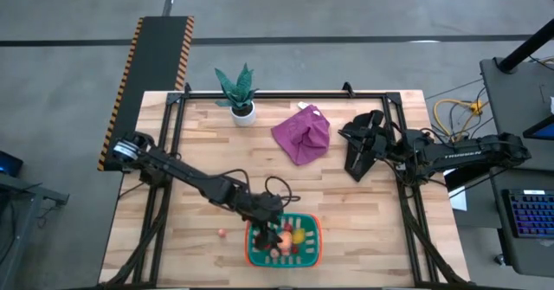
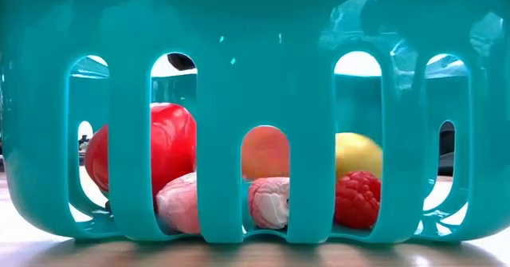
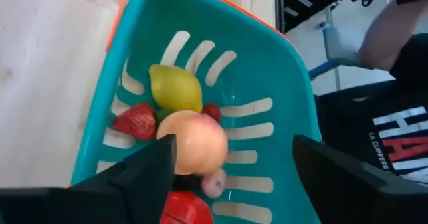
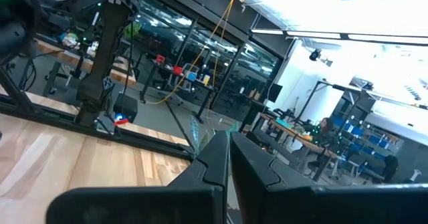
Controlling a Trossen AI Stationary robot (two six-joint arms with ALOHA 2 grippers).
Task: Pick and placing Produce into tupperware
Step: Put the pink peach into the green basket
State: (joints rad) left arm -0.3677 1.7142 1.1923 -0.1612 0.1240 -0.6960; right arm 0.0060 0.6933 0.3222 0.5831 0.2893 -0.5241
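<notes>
The teal tupperware (image 1: 312, 254) with an orange-red rim stands at the table's near edge, middle. The left wrist view looks into the tupperware (image 3: 281, 83): a yellow lemon (image 3: 175, 87), a strawberry (image 3: 136, 120), a peach (image 3: 197, 142), a red piece (image 3: 184, 210) and a tiny pink piece (image 3: 215, 182) lie on its slotted bottom. My left gripper (image 3: 234, 164) is open just above them, one finger (image 3: 150, 170) close beside the peach. A small pink piece (image 1: 222, 233) lies on the table left of the tupperware. My right gripper (image 1: 357, 156) is shut and empty at the right.
A purple cloth (image 1: 302, 132) lies at the far middle, and a green plant in a white pot (image 1: 240, 95) stands at the far edge. A person in a black shirt (image 3: 401, 130) stands beyond the near edge. In the low view the tupperware wall (image 2: 319, 60) fills the picture.
</notes>
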